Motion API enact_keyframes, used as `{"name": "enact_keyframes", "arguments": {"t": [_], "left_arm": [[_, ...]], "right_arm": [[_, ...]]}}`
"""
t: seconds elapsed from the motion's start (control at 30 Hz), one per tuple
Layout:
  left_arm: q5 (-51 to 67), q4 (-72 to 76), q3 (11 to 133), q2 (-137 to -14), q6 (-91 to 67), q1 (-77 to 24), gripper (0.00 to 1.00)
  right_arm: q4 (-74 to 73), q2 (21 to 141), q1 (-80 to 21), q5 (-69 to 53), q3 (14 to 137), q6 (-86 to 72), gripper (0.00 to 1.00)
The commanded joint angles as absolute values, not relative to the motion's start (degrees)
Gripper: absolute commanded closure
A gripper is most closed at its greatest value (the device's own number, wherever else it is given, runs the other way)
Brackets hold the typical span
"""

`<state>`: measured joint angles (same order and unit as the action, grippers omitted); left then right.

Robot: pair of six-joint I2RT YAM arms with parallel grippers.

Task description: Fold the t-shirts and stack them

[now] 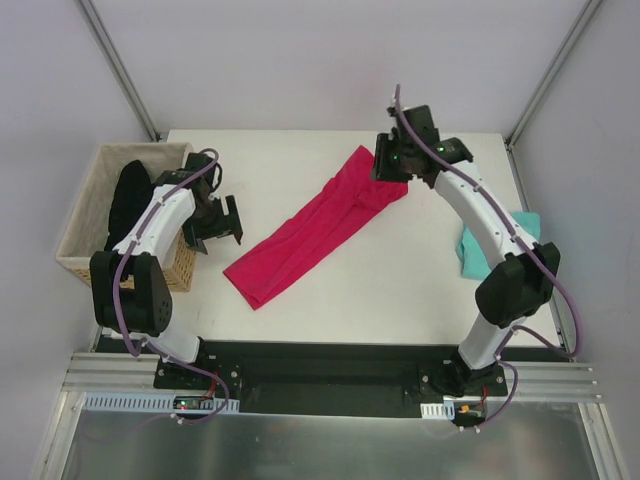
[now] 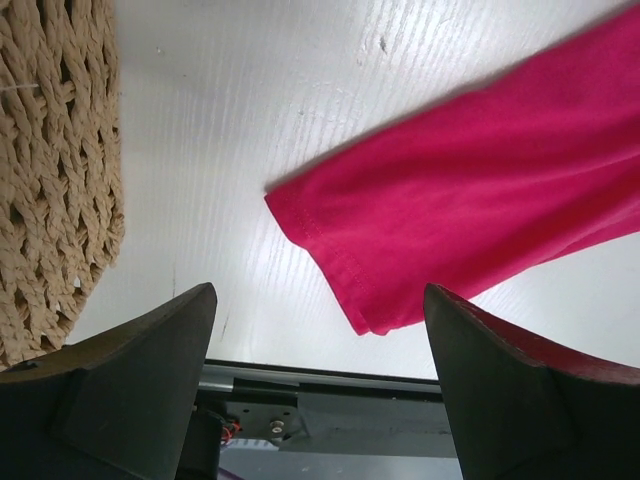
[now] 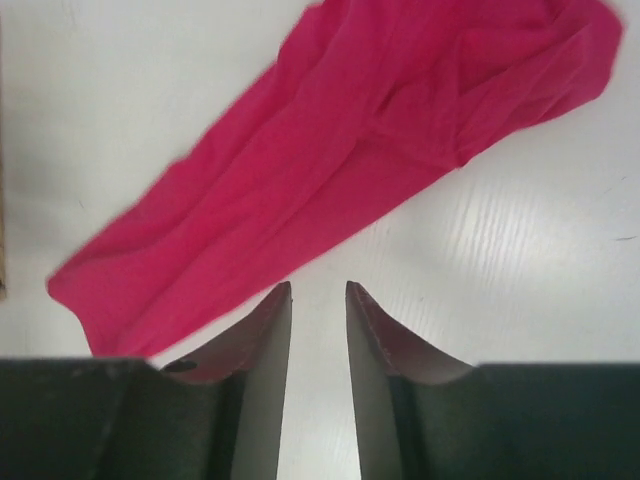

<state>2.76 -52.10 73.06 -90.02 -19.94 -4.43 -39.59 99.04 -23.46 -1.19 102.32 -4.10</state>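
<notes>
Lying as a long rumpled strip slantwise across the white bench [image 1: 300, 150], the magenta t-shirt [image 1: 315, 228] has the left claw [image 2: 320, 300] gaping empty near its near end beside the wicker basket [image 1: 90, 200], the teal t-shirt [image 1: 480, 250] folded at the right edge, and the right claw [image 3: 318, 290] slightly parted, gripping nothing, over its far end.

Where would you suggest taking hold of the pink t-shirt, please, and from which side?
I would pinch the pink t-shirt at its near hem corner, coming from the left with the left gripper: it lies as a long diagonal band, and that corner lies flat, uncovered, nearest those open jaws.
</notes>
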Motion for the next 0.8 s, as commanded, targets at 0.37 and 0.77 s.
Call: {"name": "enact_keyframes", "arguments": {"t": [0.37, 0.77], "left_arm": [[2.46, -50.28, 73.3, -85.96, -19.77, -3.87, 0.15], [2.63, -50.01, 74.88, -86.22, -19.69, -3.52, 0.15]], "right_arm": [[-38.94, 105.73, -38.84, -2.9, 92.99, -12.39, 0.89], [-35.95, 112.14, -47.19, -6.94, 91.23, -16.26, 0.89]]}}
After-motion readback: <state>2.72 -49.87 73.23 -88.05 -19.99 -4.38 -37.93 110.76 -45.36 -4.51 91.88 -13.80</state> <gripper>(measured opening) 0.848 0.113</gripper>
